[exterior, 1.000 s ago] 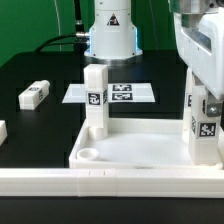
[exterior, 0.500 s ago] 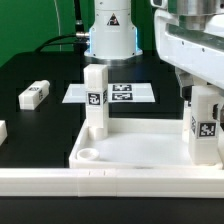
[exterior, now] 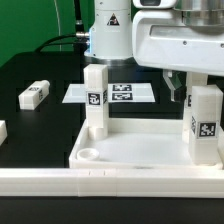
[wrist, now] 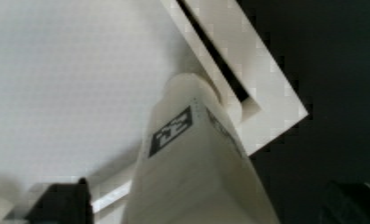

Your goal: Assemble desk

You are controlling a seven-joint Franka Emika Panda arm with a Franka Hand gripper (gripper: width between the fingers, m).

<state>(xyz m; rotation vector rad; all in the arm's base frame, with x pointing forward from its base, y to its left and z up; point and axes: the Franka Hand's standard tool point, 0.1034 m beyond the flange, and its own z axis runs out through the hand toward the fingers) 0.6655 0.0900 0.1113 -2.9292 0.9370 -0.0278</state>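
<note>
The white desk tabletop [exterior: 135,148] lies tray-side up at the front of the black table. Three white tagged legs stand upright in its corner sockets, one at the exterior view's left [exterior: 95,100] and two at its right [exterior: 205,122]. My gripper [exterior: 193,82] hangs open around the upper part of the front right leg, touching nothing. In the wrist view that leg [wrist: 191,150] rises between my dark fingertips [wrist: 57,203], with a gap at the side, and the tabletop [wrist: 75,80] lies beneath it. A loose leg [exterior: 35,94] lies on the table at the left.
The marker board [exterior: 118,93] lies flat behind the tabletop, in front of the robot base [exterior: 108,40]. A long white border rail [exterior: 100,182] runs along the front. The end of another white part [exterior: 2,130] shows at the left edge.
My gripper has opened off the front right leg. The leg stays standing in its socket.
</note>
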